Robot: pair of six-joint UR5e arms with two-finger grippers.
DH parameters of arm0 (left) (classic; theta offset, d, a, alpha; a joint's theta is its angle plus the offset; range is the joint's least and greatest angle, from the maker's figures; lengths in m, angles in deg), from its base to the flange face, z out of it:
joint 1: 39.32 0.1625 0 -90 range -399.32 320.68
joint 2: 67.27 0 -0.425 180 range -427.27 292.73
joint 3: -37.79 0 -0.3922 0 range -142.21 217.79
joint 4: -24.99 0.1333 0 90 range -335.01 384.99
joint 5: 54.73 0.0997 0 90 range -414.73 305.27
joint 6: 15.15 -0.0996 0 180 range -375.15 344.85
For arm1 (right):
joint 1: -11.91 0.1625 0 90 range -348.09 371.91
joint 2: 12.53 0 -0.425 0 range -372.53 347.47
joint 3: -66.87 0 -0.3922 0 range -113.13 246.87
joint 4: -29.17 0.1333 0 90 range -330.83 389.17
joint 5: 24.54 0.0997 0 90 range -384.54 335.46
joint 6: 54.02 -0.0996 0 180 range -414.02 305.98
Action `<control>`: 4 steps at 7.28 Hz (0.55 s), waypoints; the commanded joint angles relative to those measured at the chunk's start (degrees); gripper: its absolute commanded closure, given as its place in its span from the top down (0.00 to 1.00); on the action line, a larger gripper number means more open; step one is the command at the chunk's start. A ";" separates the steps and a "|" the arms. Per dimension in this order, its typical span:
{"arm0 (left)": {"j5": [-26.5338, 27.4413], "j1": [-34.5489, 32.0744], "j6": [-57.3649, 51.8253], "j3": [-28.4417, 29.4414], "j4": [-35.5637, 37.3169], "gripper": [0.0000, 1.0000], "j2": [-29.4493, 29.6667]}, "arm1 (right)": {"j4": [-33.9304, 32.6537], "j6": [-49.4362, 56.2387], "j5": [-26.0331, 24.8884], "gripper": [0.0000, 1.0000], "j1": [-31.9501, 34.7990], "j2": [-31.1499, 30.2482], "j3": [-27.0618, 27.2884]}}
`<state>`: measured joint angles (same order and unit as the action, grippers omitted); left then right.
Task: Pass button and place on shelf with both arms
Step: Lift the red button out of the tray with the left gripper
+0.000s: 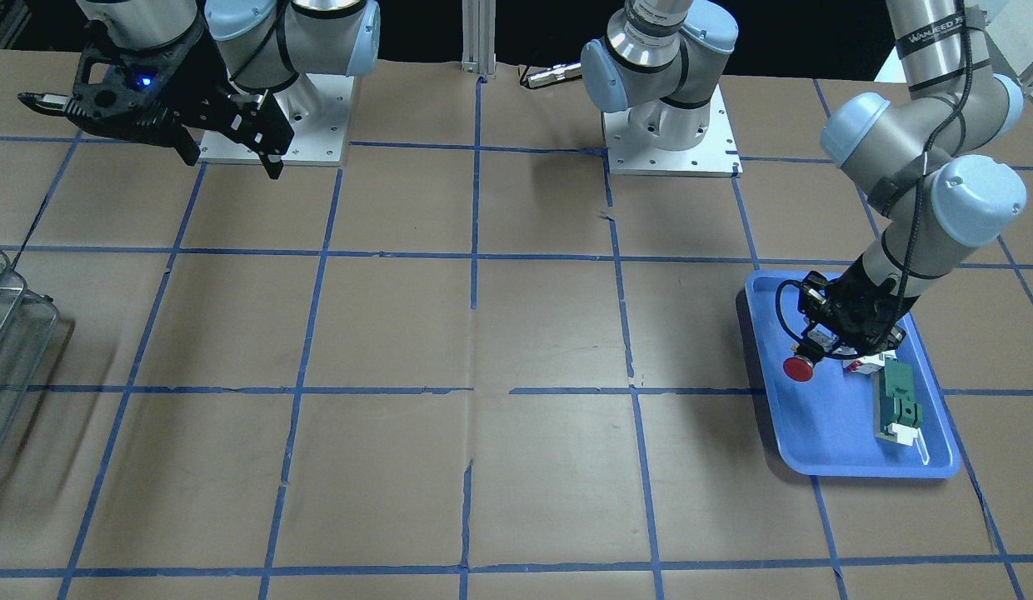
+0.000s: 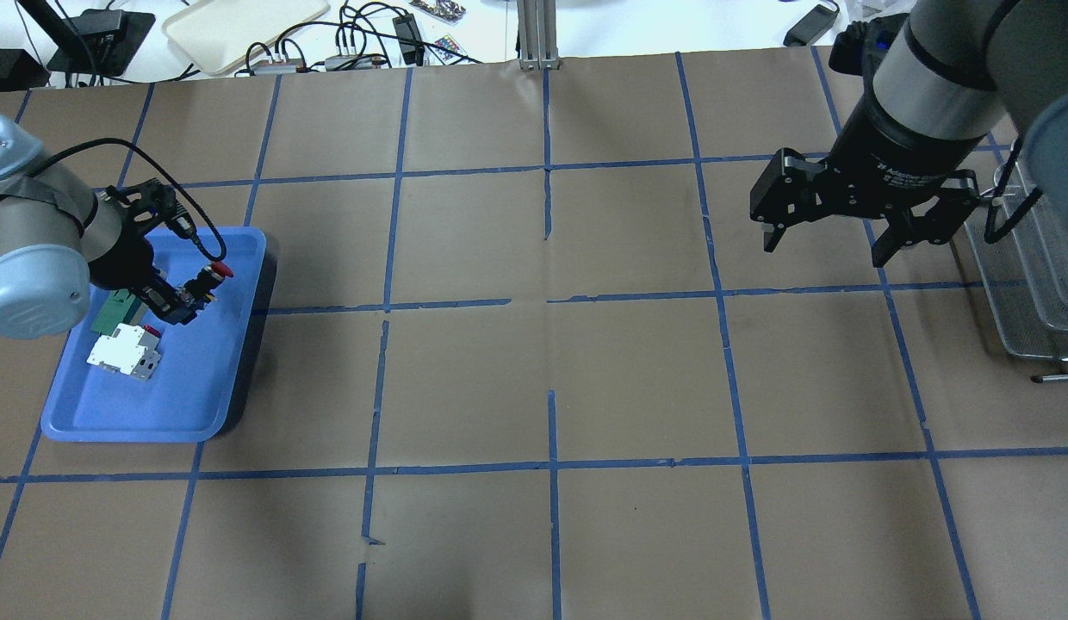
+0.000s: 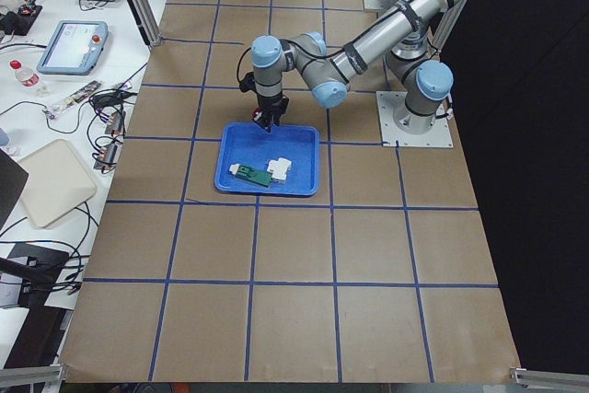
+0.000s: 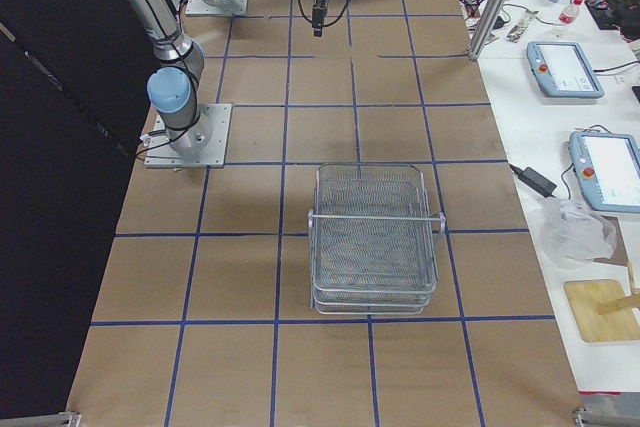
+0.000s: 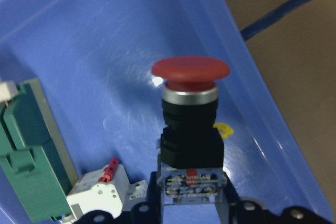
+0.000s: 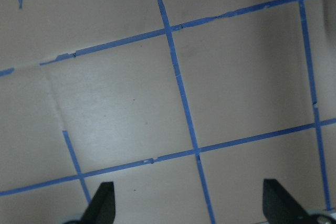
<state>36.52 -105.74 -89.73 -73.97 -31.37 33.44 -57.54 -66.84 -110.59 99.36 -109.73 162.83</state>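
Note:
The button (image 5: 190, 108), with its red mushroom cap (image 1: 798, 367), is gripped by its clear rear block in my left gripper (image 5: 190, 192). The gripper (image 2: 185, 297) holds it low over the far end of the blue tray (image 2: 181, 379), cap pointing away from the wrist. I cannot tell whether the button touches the tray floor. My right gripper (image 2: 825, 248) is open and empty, hanging above the table beside the wire-mesh shelf (image 2: 1038, 284). The shelf (image 4: 375, 237) stands upright and shows nothing inside.
A white blocky part with red marks (image 2: 125, 353) and a flat green part (image 2: 112, 314) lie in the tray next to the button. The table is brown paper with blue tape lines (image 6: 178, 87). Cables and a beige tray (image 2: 241, 26) lie past the far edge.

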 commanded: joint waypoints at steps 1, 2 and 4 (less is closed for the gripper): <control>-1.78 -7.98 -8.02 3.72 -2.42 0.00 -0.69 | -0.82 -7.04 5.19 1.00 -3.15 1.73 -0.85; -3.52 -13.94 -8.82 6.71 -4.44 0.00 -0.60 | -0.74 -7.13 8.24 1.00 -5.17 1.92 -1.03; -5.81 -25.46 -7.61 10.33 -5.69 0.00 -0.86 | -0.12 -13.07 17.99 1.00 -8.34 1.75 -1.03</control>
<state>32.56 -123.89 -97.99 -66.06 -36.23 32.85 -57.86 -76.01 -98.17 93.01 -107.98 161.89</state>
